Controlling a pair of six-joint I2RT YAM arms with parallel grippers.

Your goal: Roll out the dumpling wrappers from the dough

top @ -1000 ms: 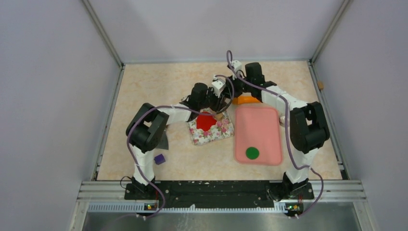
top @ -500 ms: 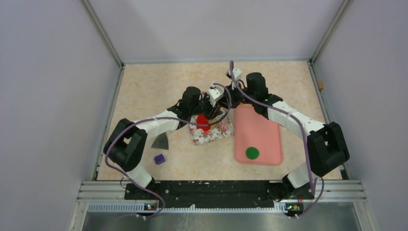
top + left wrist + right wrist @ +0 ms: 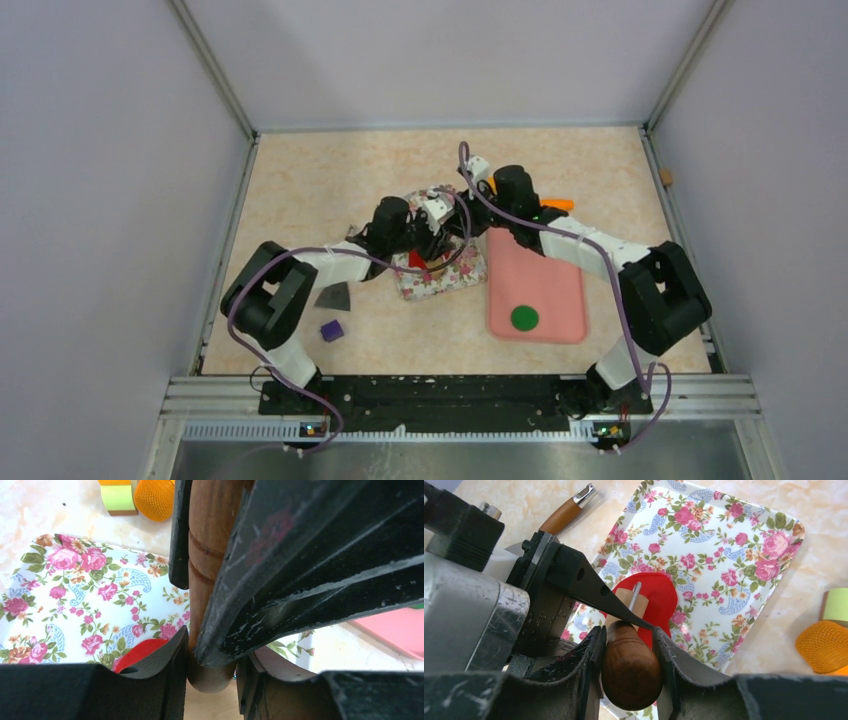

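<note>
Top view: your left arm reaches in from left, right arm from right, both wrists bent down. Left gripper (image 3: 422,245) and right gripper (image 3: 452,225) meet over floral tray (image 3: 455,280). Red dough (image 3: 417,259) barely visible beneath them. Green disc (image 3: 524,318) lies on pink tray (image 3: 545,270), well apart.

Left wrist view: fingers clamped on rolling pin (image 3: 210,570) handle; dough on floral tray below.

Right wrist view: fingers clamped round dark knob of same pin. Only here you see pin's metal axle lying over dough.
</note>
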